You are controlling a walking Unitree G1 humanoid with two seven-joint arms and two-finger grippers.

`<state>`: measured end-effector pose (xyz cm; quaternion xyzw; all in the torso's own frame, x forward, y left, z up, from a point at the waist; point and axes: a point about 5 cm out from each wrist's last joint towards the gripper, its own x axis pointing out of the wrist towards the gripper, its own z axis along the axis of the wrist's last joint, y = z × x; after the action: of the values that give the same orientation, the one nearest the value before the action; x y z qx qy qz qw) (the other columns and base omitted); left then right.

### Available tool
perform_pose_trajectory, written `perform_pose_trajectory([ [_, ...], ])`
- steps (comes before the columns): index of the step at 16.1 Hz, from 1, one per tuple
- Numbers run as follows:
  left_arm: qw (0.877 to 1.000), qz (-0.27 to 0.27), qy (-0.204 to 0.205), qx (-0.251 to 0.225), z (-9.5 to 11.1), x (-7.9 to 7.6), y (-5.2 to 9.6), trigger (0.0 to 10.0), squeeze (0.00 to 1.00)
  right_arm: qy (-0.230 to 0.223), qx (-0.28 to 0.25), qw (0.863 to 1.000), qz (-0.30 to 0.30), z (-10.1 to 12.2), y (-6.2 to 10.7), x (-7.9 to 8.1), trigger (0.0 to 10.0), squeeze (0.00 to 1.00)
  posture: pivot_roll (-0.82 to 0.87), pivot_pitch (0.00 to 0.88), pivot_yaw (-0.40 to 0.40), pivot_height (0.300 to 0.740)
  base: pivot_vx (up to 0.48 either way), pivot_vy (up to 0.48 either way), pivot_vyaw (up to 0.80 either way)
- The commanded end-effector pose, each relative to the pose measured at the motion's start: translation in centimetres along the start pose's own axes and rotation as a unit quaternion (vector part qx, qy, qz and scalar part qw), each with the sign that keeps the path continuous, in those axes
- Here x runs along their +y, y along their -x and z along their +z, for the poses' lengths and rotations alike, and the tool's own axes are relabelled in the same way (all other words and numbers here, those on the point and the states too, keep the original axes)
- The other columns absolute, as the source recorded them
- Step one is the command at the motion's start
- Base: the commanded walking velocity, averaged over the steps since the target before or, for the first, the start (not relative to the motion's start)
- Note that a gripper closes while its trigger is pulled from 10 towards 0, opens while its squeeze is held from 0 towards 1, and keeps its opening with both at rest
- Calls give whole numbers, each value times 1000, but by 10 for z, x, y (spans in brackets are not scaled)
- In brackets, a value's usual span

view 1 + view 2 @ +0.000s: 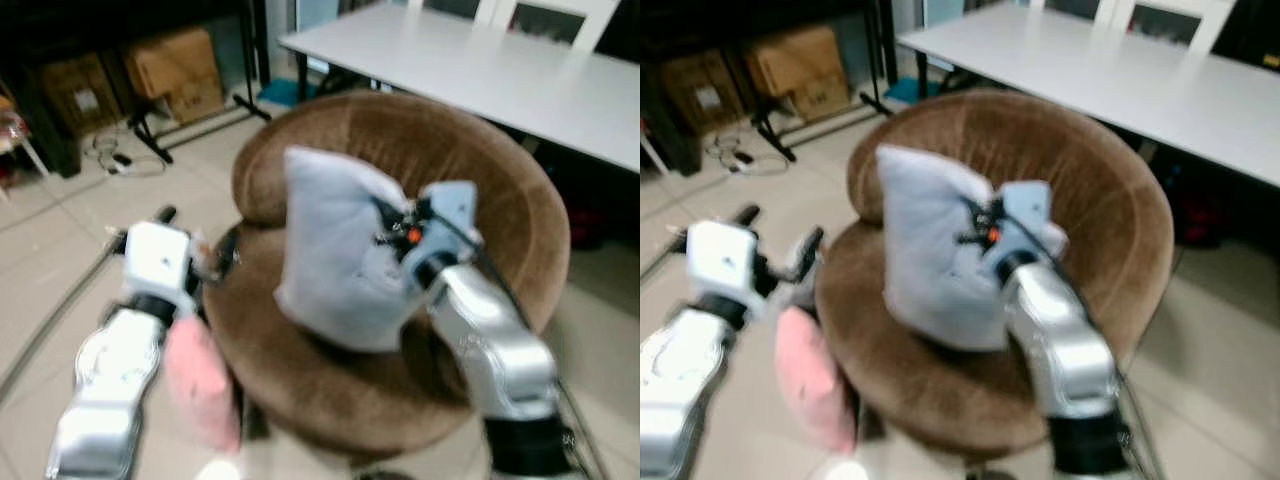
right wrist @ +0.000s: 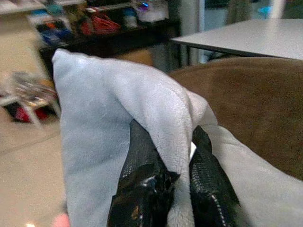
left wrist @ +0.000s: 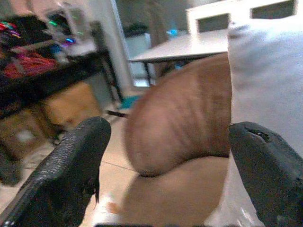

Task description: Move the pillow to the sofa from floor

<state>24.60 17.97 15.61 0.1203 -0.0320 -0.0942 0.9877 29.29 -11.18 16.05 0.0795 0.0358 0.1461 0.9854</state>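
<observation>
While pinched in right pincer point(image 2: 173, 161), plush grey pillow point(image 1: 335, 255), round brown velvety sofa point(image 1: 500, 200), left pincer point(image 3: 165, 165) agape.

white table point(image 1: 480, 70), cardboard boxes point(image 1: 175, 70), pink cushion point(image 1: 200, 375)

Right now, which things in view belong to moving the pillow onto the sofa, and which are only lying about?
Belong to the job:
- light blue pillow, pinched by the right gripper over the seat
- round brown sofa
- left gripper, open, beside the sofa

Just lying about:
- pink pillow on the floor
- white table
- cardboard boxes
</observation>
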Motion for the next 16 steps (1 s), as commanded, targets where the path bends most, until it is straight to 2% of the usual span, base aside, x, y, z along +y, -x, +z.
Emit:
perform_pose_trajectory([
  [1,1000,9,-9,-7,4,5,0,10000,0,0,-33,999,15,15,-2,8,10000,0,14,0,-20,740,341,0,0],
  [4,1000,7,-12,-4,3,5,0,10000,0,3,-27,999,23,18,-6,10,10000,0,16,0,-24,740,309,0,0],
  [7,999,-35,-35,15,-3,3,3,10000,0,5,21,999,25,19,-11,13,10000,0,12,0,-25,740,0,0,0],
  [9,997,-62,-48,20,-4,2,3,10000,0,-33,63,997,36,20,-15,19,10000,0,10,0,-26,740,0,0,0],
  [11,995,-87,-53,25,-5,1,4,10000,0,-46,86,994,47,21,-19,25,10000,0,8,0,-27,740,0,0,0],
  [13,987,-141,-65,42,-9,-5,10,10000,0,-72,112,990,40,22,-25,30,10000,0,8,0,-31,740,0,0,0],
  [14,986,-147,-66,44,-9,-6,11,10000,0,-76,117,989,39,22,-26,30,10000,0,9,0,-32,740,0,0,0],
  [16,982,-166,-73,55,-12,-8,14,10000,0,-182,150,972,10,20,-40,29,10000,0,14,0,-33,740,0,0,0],
])
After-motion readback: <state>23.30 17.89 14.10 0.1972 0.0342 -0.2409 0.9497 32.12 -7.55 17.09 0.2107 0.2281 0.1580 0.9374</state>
